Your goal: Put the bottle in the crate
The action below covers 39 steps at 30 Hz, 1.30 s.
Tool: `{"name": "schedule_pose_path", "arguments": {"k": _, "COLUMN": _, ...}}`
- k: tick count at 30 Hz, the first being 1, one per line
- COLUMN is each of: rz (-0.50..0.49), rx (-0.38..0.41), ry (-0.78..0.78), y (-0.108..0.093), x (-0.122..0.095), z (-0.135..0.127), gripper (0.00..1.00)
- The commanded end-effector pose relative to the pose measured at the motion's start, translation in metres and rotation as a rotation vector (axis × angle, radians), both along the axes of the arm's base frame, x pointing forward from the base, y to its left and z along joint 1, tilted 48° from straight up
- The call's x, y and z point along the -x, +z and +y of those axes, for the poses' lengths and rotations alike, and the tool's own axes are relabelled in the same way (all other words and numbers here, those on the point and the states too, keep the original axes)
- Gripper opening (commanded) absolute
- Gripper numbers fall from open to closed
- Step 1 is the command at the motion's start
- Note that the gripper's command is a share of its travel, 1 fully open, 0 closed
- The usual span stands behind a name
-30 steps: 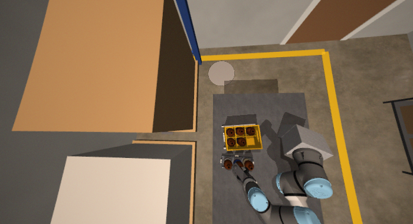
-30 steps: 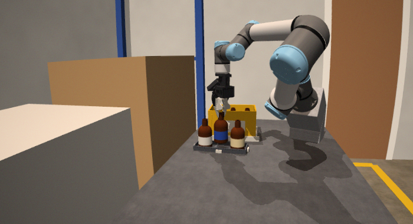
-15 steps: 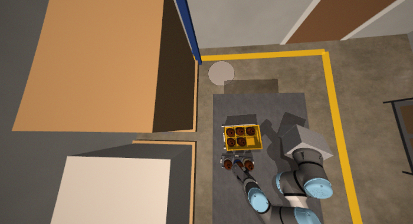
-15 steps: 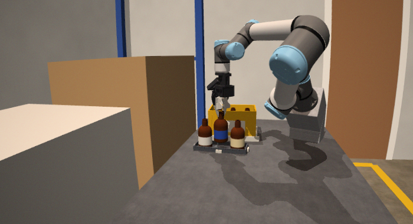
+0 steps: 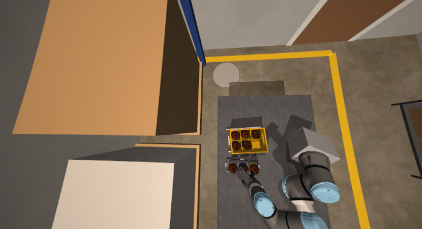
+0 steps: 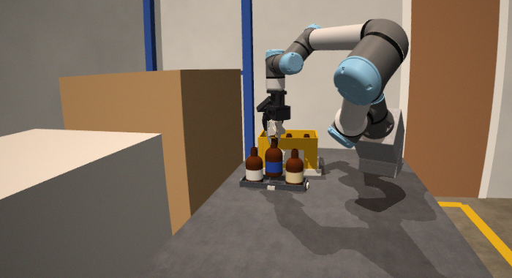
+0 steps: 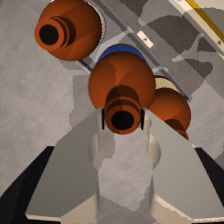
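Observation:
My gripper (image 6: 273, 140) is shut on the neck of the brown bottle with the blue label (image 6: 273, 159), the middle one of three on the dark tray (image 6: 273, 184). This bottle stands a little higher than its neighbours. In the wrist view its neck (image 7: 122, 117) sits between my two fingers. A bottle with a white label (image 6: 254, 164) stands to its left and one with a cream label (image 6: 294, 167) to its right. The yellow crate (image 5: 248, 140) stands just behind the tray with several bottles; its one empty slot (image 5: 257, 145) is at the near right corner.
A tall tan box (image 6: 153, 118) and a grey-and-cream block (image 6: 73, 194) stand along the table's left side. The arm's grey base block (image 6: 380, 147) is to the right of the crate. A blue post (image 6: 247, 70) rises behind the crate.

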<state>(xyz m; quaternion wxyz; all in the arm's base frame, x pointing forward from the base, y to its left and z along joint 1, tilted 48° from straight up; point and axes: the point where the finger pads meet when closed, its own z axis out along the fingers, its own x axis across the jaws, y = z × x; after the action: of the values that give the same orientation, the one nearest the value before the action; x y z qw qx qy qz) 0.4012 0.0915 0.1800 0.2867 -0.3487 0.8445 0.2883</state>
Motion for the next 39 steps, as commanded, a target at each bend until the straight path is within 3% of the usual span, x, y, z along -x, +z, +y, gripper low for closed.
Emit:
{"name": "schedule_pose_path", "arguments": {"k": 1, "rz": -0.001, "rx": 0.0, "ry": 0.0, "y": 0.0002, "x": -0.0002, "z": -0.0003, "gripper": 0.0}}
{"name": "schedule_pose_path", "arguments": {"k": 39, "rz": -0.001, "rx": 0.0, "ry": 0.0, "y": 0.0059, "x": 0.0022, "z": -0.0062, "gripper": 0.0}}
